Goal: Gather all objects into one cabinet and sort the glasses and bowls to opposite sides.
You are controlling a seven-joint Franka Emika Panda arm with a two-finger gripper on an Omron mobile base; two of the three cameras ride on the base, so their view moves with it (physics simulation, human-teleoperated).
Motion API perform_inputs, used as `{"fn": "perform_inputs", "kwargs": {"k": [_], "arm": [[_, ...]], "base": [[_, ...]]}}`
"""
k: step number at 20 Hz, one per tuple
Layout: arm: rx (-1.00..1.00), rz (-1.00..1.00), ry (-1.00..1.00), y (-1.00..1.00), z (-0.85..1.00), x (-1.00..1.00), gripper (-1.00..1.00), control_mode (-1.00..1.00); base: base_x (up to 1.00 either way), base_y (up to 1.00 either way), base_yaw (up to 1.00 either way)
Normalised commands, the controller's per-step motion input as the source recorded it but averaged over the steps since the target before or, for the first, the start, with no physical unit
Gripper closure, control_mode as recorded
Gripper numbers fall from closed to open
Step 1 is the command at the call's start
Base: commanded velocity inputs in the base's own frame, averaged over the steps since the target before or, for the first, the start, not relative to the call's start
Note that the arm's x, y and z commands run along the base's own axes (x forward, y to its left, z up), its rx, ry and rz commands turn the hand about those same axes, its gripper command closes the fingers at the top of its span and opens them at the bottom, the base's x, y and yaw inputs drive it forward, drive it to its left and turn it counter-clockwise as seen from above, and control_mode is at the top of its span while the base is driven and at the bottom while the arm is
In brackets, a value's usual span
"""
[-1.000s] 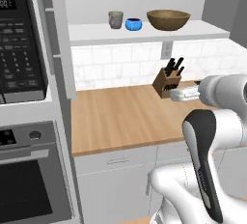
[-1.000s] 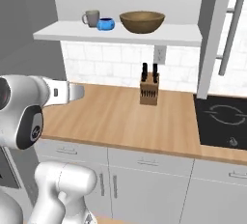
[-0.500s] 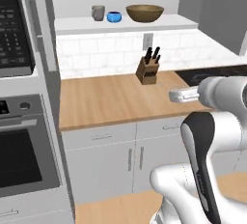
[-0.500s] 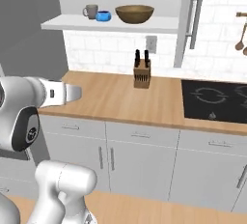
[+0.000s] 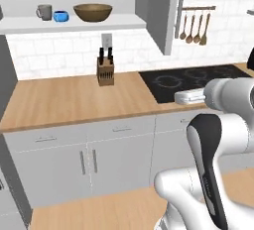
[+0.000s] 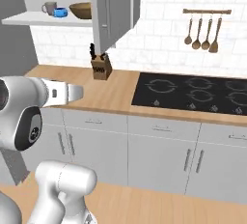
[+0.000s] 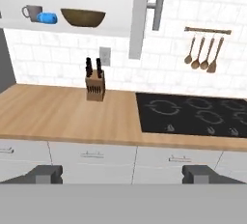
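Observation:
A grey mug (image 7: 31, 11), a small blue bowl (image 7: 47, 18) and a wide brown wooden bowl (image 7: 83, 17) stand in a row on the white shelf (image 7: 62, 29) of the open wall cabinet. Its grey door (image 7: 142, 15) with the bar handle (image 7: 159, 3) swings out to the right of them. The same three stand at the upper left of the left base view: mug (image 5: 43, 12), blue bowl (image 5: 61, 16), wooden bowl (image 5: 93, 12). My gripper (image 7: 123, 174) is open and holds nothing, low in front of the counter and far from the shelf.
A knife block (image 5: 105, 70) stands on the wooden counter (image 5: 59, 100) under the shelf. A black cooktop (image 5: 198, 80) lies to its right. Wooden spoons (image 5: 193, 26) hang on the tiled wall. Grey drawers and doors (image 5: 84, 159) run below the counter.
The whole picture has shifted: the base drove right and back, so the oven and microwave left view and the cooktop and hanging spoons came in. The gripper stays open.

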Motion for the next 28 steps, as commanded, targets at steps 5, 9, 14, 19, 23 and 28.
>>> {"fn": "perform_inputs", "kwargs": {"k": [5, 9, 14, 19, 23, 28], "arm": [[0.00, 0.00, 0.00, 0.00, 0.00, 0.00, -1.00, 1.00], [0.00, 0.00, 0.00, 0.00, 0.00, 0.00, -1.00, 1.00], [0.00, 0.00, 0.00, 0.00, 0.00, 0.00, -1.00, 1.00], [0.00, 0.00, 0.00, 0.00, 0.00, 0.00, -1.00, 1.00], [0.00, 0.00, 0.00, 0.00, 0.00, 0.00, -1.00, 1.00], [0.00, 0.00, 0.00, 0.00, 0.00, 0.00, -1.00, 1.00]], "base": [[-0.34, -1.00, 0.00], [-0.03, -1.00, 0.00], [-0.10, -1.00, 0.00], [-0.09, -1.00, 0.00], [-0.08, -1.00, 0.00], [-0.04, -1.00, 0.00]]}}
